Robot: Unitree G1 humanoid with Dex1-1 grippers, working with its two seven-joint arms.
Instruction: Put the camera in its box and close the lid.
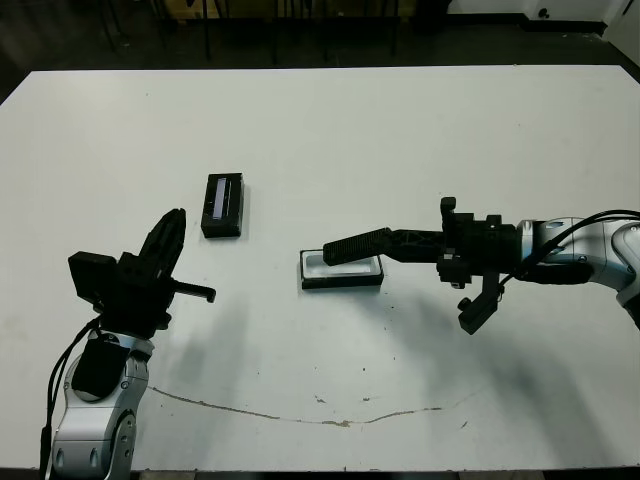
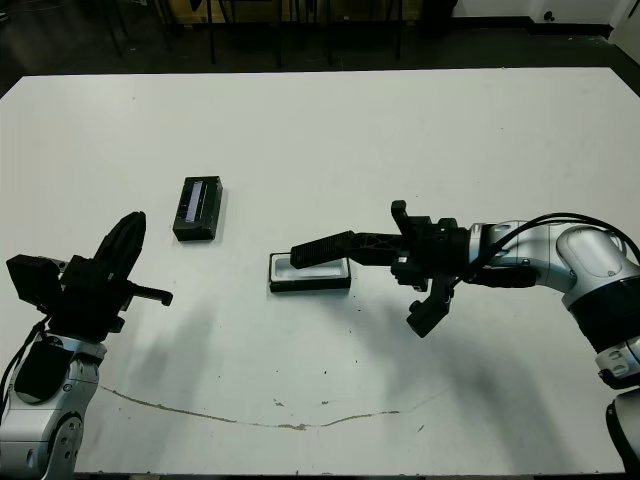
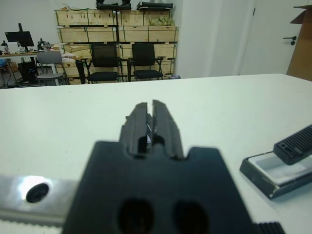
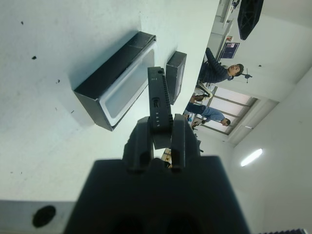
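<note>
My right gripper [image 1: 397,240] is shut on one end of the camera [image 1: 355,246], a black ribbed bar. It hangs a little above the box [image 1: 340,283], slanted, with its free end over the box's left part. The right wrist view shows the camera [image 4: 158,102] clamped between the fingers [image 4: 140,131] beside the white-lined box [image 4: 105,83]. The lid [image 1: 222,205], a black slab with a pale stripe, lies flat to the left of the box and further back. My left gripper [image 1: 176,222] is shut and empty near the table's front left, well apart from the lid.
A thin dark scratch [image 1: 330,420] runs across the white table [image 1: 330,130] near its front edge. Beyond the table, the right wrist view shows a person [image 4: 214,70] in a dark top, and the left wrist view shows chairs [image 3: 146,61] and wooden crates [image 3: 117,34].
</note>
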